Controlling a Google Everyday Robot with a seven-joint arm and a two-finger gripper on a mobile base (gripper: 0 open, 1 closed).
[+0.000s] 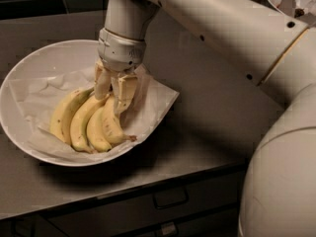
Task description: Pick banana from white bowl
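Gripper left of centre frame, pointing down into white bowl, right at stem end of banana. From here I cannot tell whether it has closed on bunch or only sits over it. Bunch lies flat on crumpled paper in lower right part of bowl, free tips toward bottom of frame. Bowl fills left half of frame on grey counter. Arm comes in from upper right. Drawer handle below counter edge.

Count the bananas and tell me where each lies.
4 bananas, side by side in the white bowl: leftmost, second, third, rightmost. The gripper sits over their upper ends; none seems hidden.
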